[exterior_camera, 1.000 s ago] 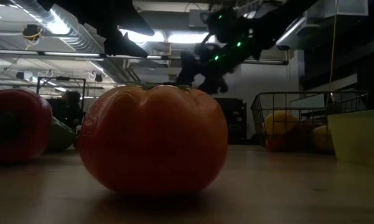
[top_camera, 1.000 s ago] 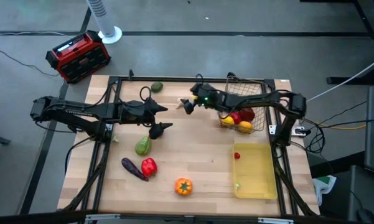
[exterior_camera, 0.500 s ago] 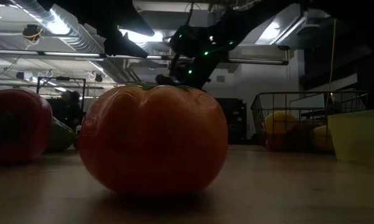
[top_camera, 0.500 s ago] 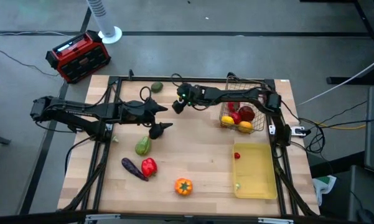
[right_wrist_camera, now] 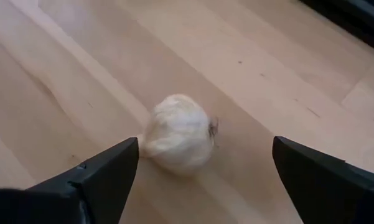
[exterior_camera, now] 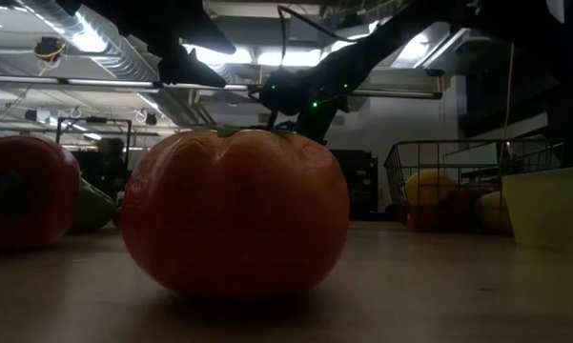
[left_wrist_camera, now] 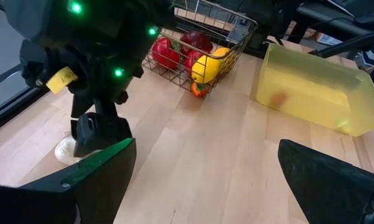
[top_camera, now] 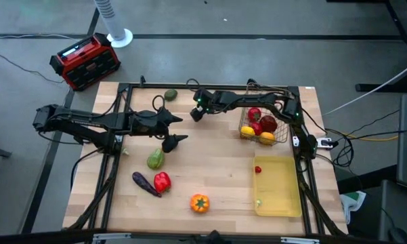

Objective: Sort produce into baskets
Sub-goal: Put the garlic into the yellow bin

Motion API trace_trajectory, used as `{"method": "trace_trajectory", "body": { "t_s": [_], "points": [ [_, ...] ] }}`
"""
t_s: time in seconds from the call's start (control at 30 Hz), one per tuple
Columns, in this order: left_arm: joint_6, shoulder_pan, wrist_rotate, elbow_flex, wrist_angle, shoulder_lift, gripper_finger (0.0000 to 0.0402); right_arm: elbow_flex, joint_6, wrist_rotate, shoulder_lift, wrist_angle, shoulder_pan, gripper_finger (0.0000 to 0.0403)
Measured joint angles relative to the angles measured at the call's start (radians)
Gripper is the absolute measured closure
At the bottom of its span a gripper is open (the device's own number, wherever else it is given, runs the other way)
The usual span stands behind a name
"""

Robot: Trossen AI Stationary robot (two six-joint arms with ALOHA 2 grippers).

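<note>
Garlic [right_wrist_camera: 177,132] lies loose on the bare counter [top_camera: 217,163] toward its far side, left of the wire basket [top_camera: 274,102], and the right pincer [top_camera: 197,113] hangs just over it with fingers spread wide, holding nothing (lined up for a grab, I'd judge). Seen from that wrist, the bulb sits between the two fingers, touching neither. Red and yellow fruit is already heaped in the basket; the yellow tray [top_camera: 281,196] holds very little. The left pincer [top_camera: 179,128] waits open mid-counter, clear of the green avocado [top_camera: 155,159].
</note>
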Motion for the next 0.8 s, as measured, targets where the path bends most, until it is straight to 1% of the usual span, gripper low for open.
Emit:
{"method": "trace_trajectory", "body": {
  "t_s": [0.33, 0.7, 0.8],
  "points": [
    [0.0, 0.0, 0.0, 0.0, 0.001, 0.0, 0.0013, 0.0, -0.058, -0.007, 0.0, 0.021, 0.003, 0.0118],
    [0.001, 0.001, 0.0, 0.0, 0.001, 0.0, 0.0013, 0.0, -0.088, 0.008, 0.0, 0.008, 0.003, 0.0177],
    [0.001, 0.001, 0.0, 0.0, 0.001, 0.0, 0.0013, 0.0, -0.117, 0.009, 0.0, 0.006, 0.003, 0.0192]
  ]
}}
